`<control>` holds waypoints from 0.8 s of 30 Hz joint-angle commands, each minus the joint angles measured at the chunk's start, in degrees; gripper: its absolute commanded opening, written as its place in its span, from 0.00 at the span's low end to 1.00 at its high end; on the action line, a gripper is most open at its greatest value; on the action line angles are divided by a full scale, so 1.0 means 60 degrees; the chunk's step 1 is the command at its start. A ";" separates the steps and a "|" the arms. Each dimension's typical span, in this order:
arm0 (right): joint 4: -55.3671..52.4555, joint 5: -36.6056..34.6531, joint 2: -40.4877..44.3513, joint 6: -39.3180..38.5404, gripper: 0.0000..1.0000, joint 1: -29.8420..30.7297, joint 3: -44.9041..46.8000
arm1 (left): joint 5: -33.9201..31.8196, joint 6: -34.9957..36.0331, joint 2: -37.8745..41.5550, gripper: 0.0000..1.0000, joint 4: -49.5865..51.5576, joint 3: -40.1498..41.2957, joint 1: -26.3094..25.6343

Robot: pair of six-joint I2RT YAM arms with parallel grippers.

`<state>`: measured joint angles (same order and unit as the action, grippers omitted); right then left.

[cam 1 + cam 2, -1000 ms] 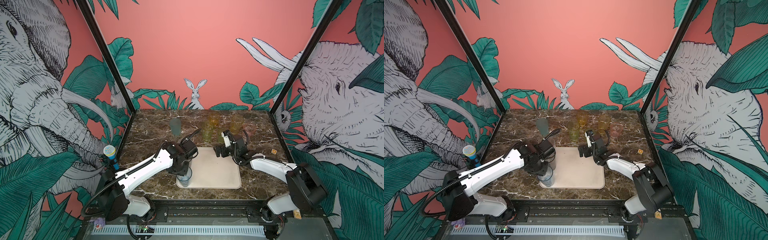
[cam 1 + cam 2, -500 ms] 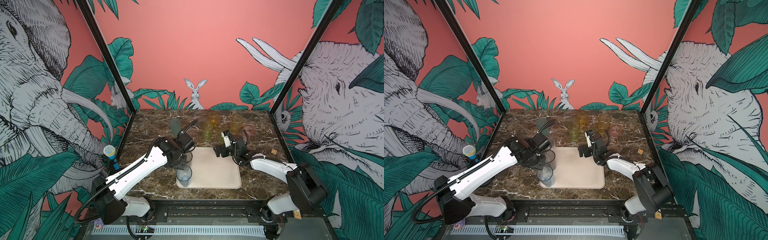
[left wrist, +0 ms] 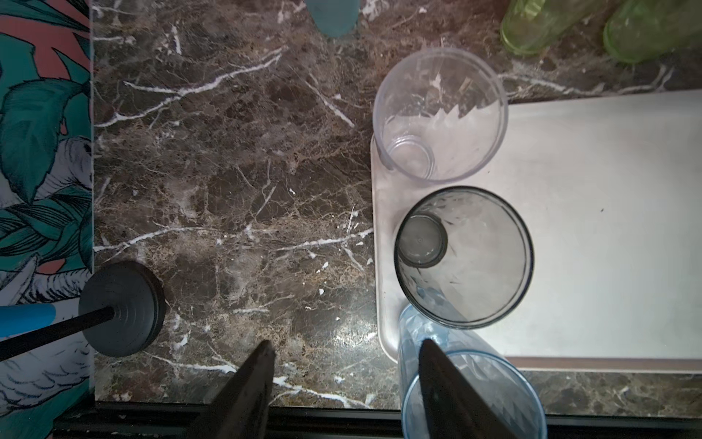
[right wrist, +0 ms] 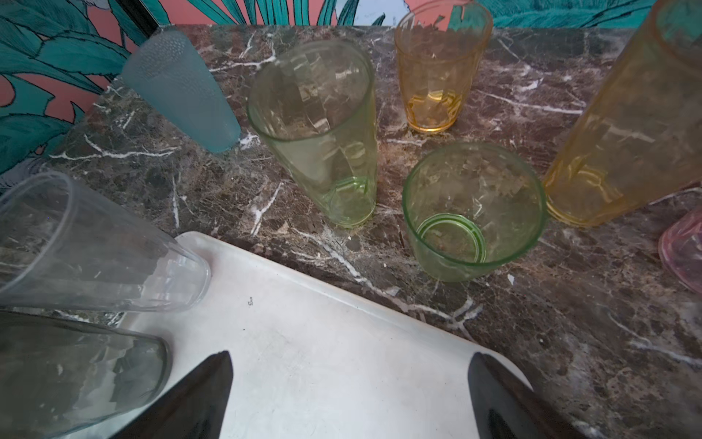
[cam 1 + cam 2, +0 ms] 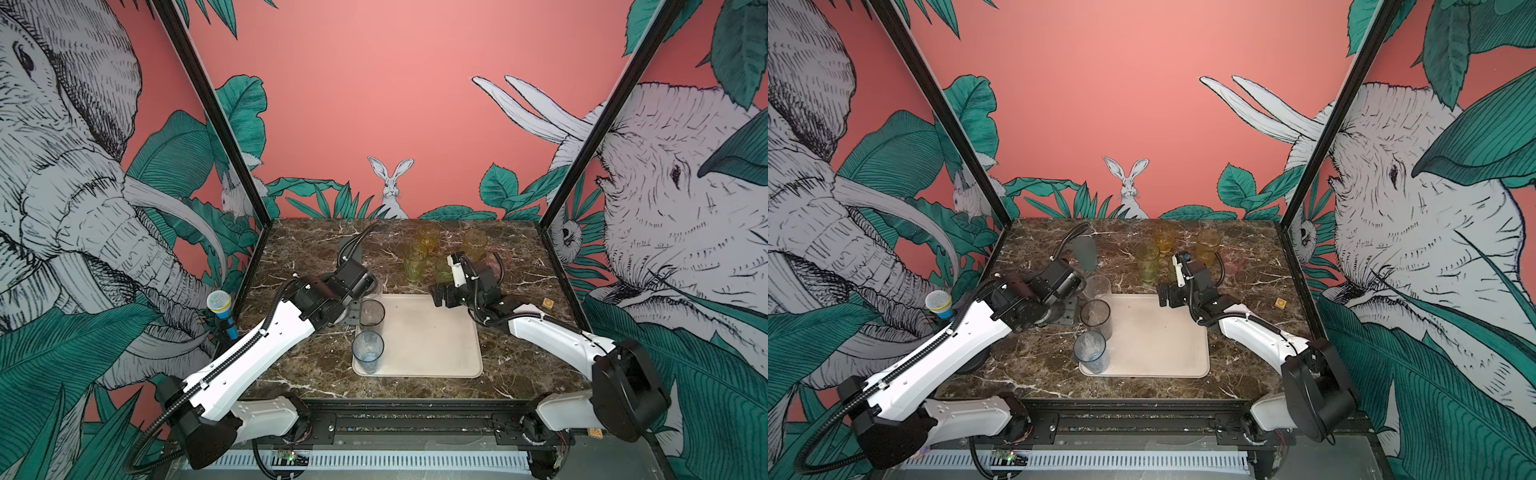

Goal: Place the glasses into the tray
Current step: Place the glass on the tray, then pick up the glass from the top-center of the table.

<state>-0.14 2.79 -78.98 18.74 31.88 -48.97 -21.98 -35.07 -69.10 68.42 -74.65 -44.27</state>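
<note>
both top views look down from high at the front over the whole table [image 5: 299, 249]. each wrist view looks down from close by; both share the tray [image 3: 607, 228] corner and clear glass [image 3: 440, 114].

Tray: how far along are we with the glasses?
Done: clear, smoky grey and blue tumblers stand in the tray. In hand: nothing; left gripper and right gripper open, empty. Left: teal, tall green, short green, short amber, tall amber, pink tumblers on the marble.

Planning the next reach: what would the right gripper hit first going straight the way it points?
Likely the bare tray just ahead of the open right gripper; depth is unclear.
</note>
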 commanded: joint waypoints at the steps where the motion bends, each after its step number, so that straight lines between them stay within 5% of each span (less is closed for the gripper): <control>1: -0.0623 0.0027 0.0445 0.0099 0.99 0.0019 -0.0466 | -0.0585 0.0225 0.0448 0.64 -0.0427 0.0072 0.0114; 24: -0.3873 0.0020 -0.0774 0.0544 0.95 0.0059 -0.4905 | -0.0490 0.0249 0.1854 0.66 -0.0945 0.1151 0.0325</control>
<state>-21.21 3.46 -81.65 20.82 31.88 -75.29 -24.71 -32.05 -60.55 61.41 -69.52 -42.59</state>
